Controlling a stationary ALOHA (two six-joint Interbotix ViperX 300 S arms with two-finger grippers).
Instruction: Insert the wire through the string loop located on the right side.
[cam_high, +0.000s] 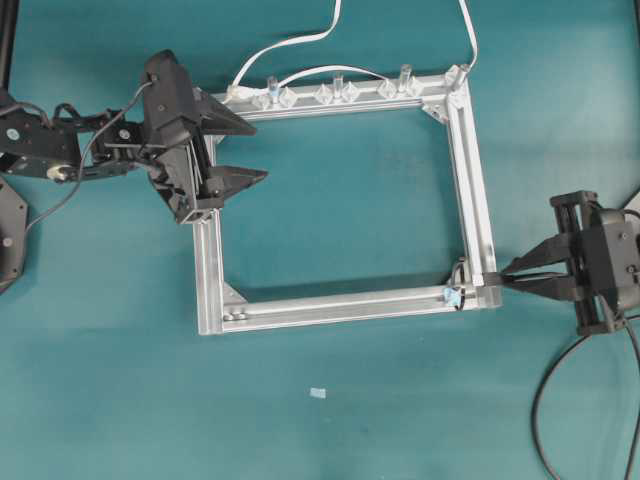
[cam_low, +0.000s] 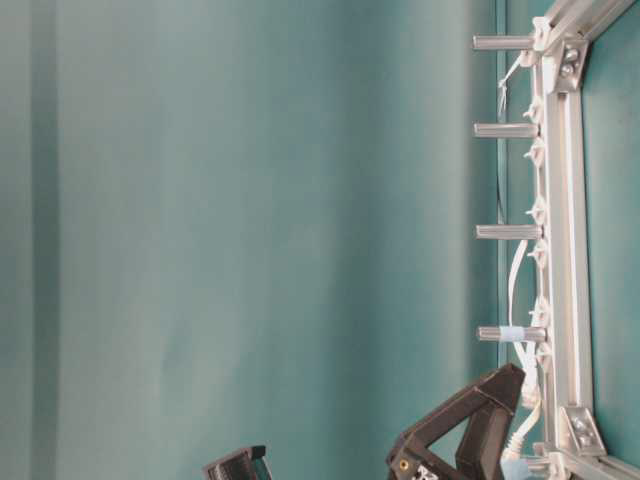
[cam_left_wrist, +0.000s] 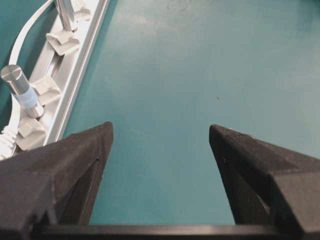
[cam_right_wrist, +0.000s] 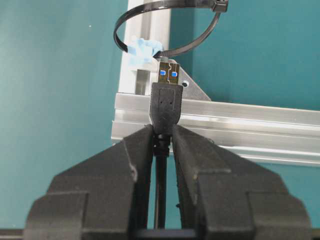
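Note:
The wire is a black cable (cam_high: 545, 400) ending in a black plug (cam_right_wrist: 165, 102) with a flat metal tip (cam_right_wrist: 168, 72). My right gripper (cam_right_wrist: 162, 131) is shut on the plug's neck, at the frame's lower right corner (cam_high: 505, 278). The string loop (cam_right_wrist: 118, 30), a thin dark band with a pale-blue bit (cam_right_wrist: 141, 48) at its base, stands on the aluminium frame (cam_high: 340, 300) directly ahead of the plug. The metal tip is just short of the loop's near strand. My left gripper (cam_high: 260, 150) hangs open over the frame's upper left, with nothing between its fingers (cam_left_wrist: 160, 130).
A white flat cable (cam_high: 290, 45) runs along the frame's far bar among metal posts and white plastic clips (cam_high: 335, 92). A metal post with a blue band (cam_left_wrist: 20, 87) stands beyond my left gripper. A small pale scrap (cam_high: 318, 393) lies on the teal table.

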